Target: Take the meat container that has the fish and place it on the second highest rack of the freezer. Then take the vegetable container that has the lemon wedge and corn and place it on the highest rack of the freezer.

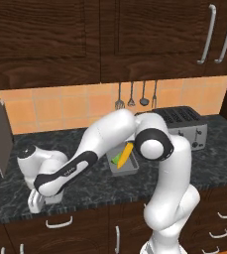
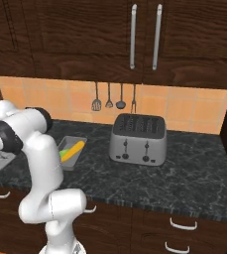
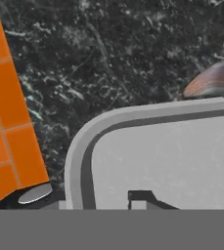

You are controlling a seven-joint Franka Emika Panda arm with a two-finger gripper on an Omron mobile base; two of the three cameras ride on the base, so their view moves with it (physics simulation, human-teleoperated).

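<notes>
The meat container (image 3: 157, 161) filled the lower right of the hand view, a grey metal pan with a rounded rim corner, seen from just above on the dark marbled table (image 3: 108, 58). The fish (image 3: 213, 80) showed at the right edge of that view, its silvery-brown end lying over the pan's far rim. One dark fingertip (image 3: 143, 197) of the hand rose inside the pan near its bottom edge, close to the inner floor; whether the fingers had closed on the rim or wall could not be told.

In the left base view the hand (image 1: 35, 201) sat low at the lower left of the frame, down at the front edge of the table, with the white arm (image 1: 110, 139) bent over it from the lower right. A little grey of the pan (image 1: 55, 197) showed just beside the hand.

The longer tray (image 1: 122, 166) lay in the middle of the frame, well apart from the hand, holding the corn (image 1: 126, 151) and the lemon wedge (image 1: 118, 159) side by side. In the right base view the same tray stood at centre left behind the arm, with a silver toaster (image 2: 137, 140) to its right. Orange tiles (image 3: 6, 112) ran down the left of the hand view.
</notes>
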